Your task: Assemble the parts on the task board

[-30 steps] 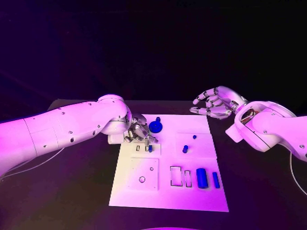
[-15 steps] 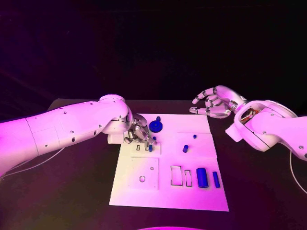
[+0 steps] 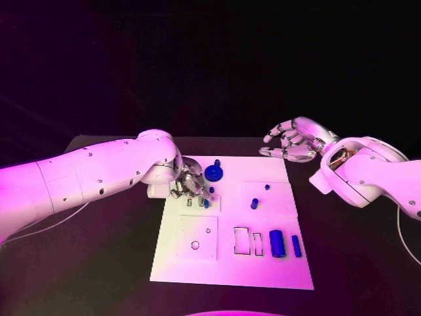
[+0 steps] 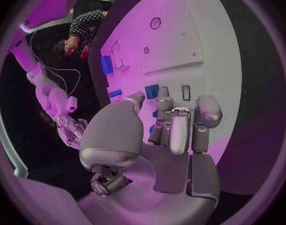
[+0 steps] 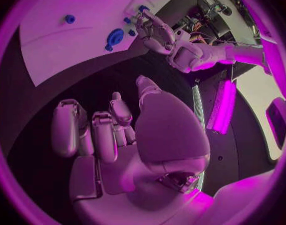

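While my left hand (image 3: 190,183) works at the far left part of the task board (image 3: 231,263), I see its fingers (image 4: 179,130) curled downward and bunched together over a small blue part (image 3: 208,191) standing beside a pair of little slots. From the head view I cannot tell whether the fingers actually grip that part or just touch it. The left wrist view gives me more: a blue part (image 4: 152,91) sits just beyond the fingertips on the board, and another bit of blue peeks out between the fingers, but the hold itself stays hidden from me.

My right hand (image 3: 292,141) hangs off the board, past its far right corner, above the dark desk (image 3: 116,257). Its fingers (image 5: 104,135) are loosely curled and apart, with nothing in them; the right wrist view confirms that plainly.

On the board, a blue gear-like part (image 3: 214,174) lies near the far edge, just beside my left hand. Two small blue pegs (image 3: 254,205) stand nearer the board's middle. Toward the near right part of the board lie a thick blue cylinder (image 3: 277,243) and a slimmer blue bar (image 3: 296,246), side by side next to two empty rectangular slots.
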Motion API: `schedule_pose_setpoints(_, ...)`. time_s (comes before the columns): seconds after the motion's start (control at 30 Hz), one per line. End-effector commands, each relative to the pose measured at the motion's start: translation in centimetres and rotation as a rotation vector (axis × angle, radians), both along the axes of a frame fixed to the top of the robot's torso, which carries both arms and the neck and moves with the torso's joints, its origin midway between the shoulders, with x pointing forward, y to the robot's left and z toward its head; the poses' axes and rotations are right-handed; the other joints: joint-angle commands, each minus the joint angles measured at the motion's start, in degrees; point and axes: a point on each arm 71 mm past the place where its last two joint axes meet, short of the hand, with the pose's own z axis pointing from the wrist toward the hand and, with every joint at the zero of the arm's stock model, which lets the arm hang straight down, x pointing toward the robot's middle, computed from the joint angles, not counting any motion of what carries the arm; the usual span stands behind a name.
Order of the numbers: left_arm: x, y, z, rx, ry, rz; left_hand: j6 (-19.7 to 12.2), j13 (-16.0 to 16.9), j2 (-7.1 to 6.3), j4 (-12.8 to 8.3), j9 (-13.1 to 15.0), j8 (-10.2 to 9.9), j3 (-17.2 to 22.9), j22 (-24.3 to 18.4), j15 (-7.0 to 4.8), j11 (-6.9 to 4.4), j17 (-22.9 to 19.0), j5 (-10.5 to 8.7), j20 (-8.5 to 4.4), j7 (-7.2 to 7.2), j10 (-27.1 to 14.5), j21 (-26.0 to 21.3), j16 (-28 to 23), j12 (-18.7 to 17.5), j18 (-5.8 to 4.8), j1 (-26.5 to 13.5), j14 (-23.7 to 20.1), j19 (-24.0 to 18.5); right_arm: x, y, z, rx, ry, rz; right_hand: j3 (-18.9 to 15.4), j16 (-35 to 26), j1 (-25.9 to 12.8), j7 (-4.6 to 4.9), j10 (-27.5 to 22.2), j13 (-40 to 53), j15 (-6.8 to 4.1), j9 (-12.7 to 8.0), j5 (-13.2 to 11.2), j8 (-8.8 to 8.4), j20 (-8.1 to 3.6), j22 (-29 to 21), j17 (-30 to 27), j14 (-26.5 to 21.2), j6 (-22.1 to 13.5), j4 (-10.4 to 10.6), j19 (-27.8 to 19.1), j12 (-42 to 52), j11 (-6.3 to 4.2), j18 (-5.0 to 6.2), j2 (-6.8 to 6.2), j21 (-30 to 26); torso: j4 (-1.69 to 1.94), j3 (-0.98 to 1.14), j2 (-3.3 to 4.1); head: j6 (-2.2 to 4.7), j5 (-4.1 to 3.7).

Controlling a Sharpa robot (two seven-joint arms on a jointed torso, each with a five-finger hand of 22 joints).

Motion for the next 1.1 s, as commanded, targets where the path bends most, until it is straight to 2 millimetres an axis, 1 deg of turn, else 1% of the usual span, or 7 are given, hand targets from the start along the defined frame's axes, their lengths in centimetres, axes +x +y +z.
schedule_pose_setpoints(0.03, -0.2, -0.22, -0.06, -0.002, 0.025, -0.016, -0.4, 0.0, 0.18, 0.0, 0.1, -0.3, 0.5, 0.1, -0.06, -0.02, 4.4, 0.11, 0.1, 0.04, -0.3, 0.3, 0.3, -0.3, -0.3, 0.8, 2.0, -0.2, -0.05, 0.18, -0.01, -0.015, -0.002, 0.017, -0.3, -0.1, -0.1, 0.04, -0.3, 0.1, -0.5, -0.1, 0.4, 0.24, -0.14, 5.5, 10.5, 4.7, -0.4, -0.1, -0.2, -0.1, -0.08, 1.03, 0.55, -0.2, -0.02, -0.01, 0.04, -0.07, -0.06)
schedule_pose_setpoints(0.3, -0.23, -0.2, -0.1, -0.02, 0.041, -0.006, -0.3, -0.1, 1.08, -0.2, 0.5, -0.5, 2.7, 0.3, -0.17, -0.18, 4.6, 0.09, 0.09, -0.13, -0.3, 0.4, 0.4, -0.4, -0.3, 3.5, 2.1, -0.3, -0.02, 0.2, -0.04, -0.017, 0.0, 0.016, -0.2, -0.1, 0.0, 0.04, -0.3, 0.0, -0.5, -0.1, 0.4, 0.3, -0.14, 5.5, 10.5, 4.7, -0.4, -0.1, -0.3, -0.1, -0.09, 1.04, 0.67, -0.2, -0.02, 0.01, 0.0, -0.21, -0.04)
schedule_pose_setpoints(0.53, -0.3, -0.22, -0.1, -0.061, 0.069, 0.018, 0.0, 0.0, 1.55, -0.4, 1.4, -0.3, 7.1, 0.6, -0.42, -0.48, 5.1, 0.06, -0.06, -0.45, -0.1, 0.6, 0.5, -0.5, -0.33, 6.7, 2.3, -0.4, 0.06, 0.26, -0.1, -0.021, 0.004, 0.018, -0.1, -0.2, 0.2, 0.03, -0.4, -0.1, -0.51, -0.1, 0.5, 0.35, -0.14, 5.4, 10.3, 4.7, -0.4, -0.1, -0.3, -0.2, -0.1, 1.07, 0.79, -0.4, 0.0, 0.04, 0.0, -0.21, -0.11)
schedule_pose_setpoints(0.7, -0.42, -0.26, -0.05, -0.09, 0.084, 0.034, -0.4, -0.2, 1.28, -1.3, 2.8, 0.1, 11.3, 0.9, -0.61, -0.68, 5.1, -0.1, -0.24, -0.63, 0.1, 0.7, 0.5, -0.7, -0.36, 8.4, 2.3, -0.3, 0.15, 0.24, -0.17, -0.025, 0.011, 0.015, -0.1, -0.2, 0.2, 0.03, -0.4, -0.1, -0.51, -0.1, 0.5, 0.35, -0.14, 5.4, 10.3, 4.7, -0.4, -0.1, -0.3, -0.2, -0.1, 1.07, 0.79, -0.4, -0.03, 0.01, 0.01, -0.23, -0.11)
schedule_pose_setpoints(0.87, -0.46, -0.16, 0.02, -0.109, 0.084, 0.049, -1.1, -0.4, 0.05, -4.2, 4.5, 0.5, 18.4, 1.1, -0.69, -0.73, 5.2, -0.27, -0.36, -0.62, 0.3, 0.8, 0.5, -0.9, -0.38, 9.5, 2.3, -0.3, 0.22, 0.2, -0.23, -0.029, 0.016, 0.013, -0.1, -0.2, 0.2, 0.03, -0.4, -0.1, -0.52, -0.1, 0.6, 0.37, -0.15, 5.4, 10.3, 4.7, -0.4, -0.1, -0.4, -0.2, -0.1, 1.08, 0.85, -0.4, -0.06, 0.03, 0.01, -0.25, -0.11)
schedule_pose_setpoints(1.0, -0.4, 0.0, 0.11, -0.122, 0.08, 0.065, -1.2, -0.5, -2.02, -7.7, 6.6, 1.4, 26.6, 1.3, -0.67, -0.76, 5.3, -0.3, -0.43, -0.51, 0.7, 1.0, 0.5, -1.2, -0.38, 7.5, 2.4, -0.3, 0.24, 0.18, -0.26, -0.031, 0.019, 0.011, -0.1, -0.2, 0.2, 0.03, -0.4, -0.1, -0.52, -0.1, 0.6, 0.38, -0.15, 5.3, 10.3, 4.7, -0.4, -0.1, -0.4, -0.2, -0.1, 1.09, 0.9, -0.5, -0.04, 0.07, 0.0, -0.2, -0.18)
schedule_pose_setpoints(1.1, -0.37, 0.13, 0.25, -0.133, 0.072, 0.079, -1.3, -0.8, -3.09, -10.3, 7.8, 1.8, 30.6, 1.5, -0.69, -0.72, 5.3, -0.21, -0.48, -0.5, 0.7, 1.1, 0.5, -1.5, -0.38, 5.7, 2.4, -0.3, 0.26, 0.19, -0.29, -0.032, 0.021, 0.011, 0.0, -0.2, 0.2, 0.04, -0.4, -0.1, -0.52, -0.2, 0.7, 0.41, -0.15, 5.3, 10.3, 4.7, -0.5, -0.1, -0.4, -0.2, -0.1, 1.1, 1.05, -0.5, 0.0, 0.07, -0.01, -0.18, -0.16)
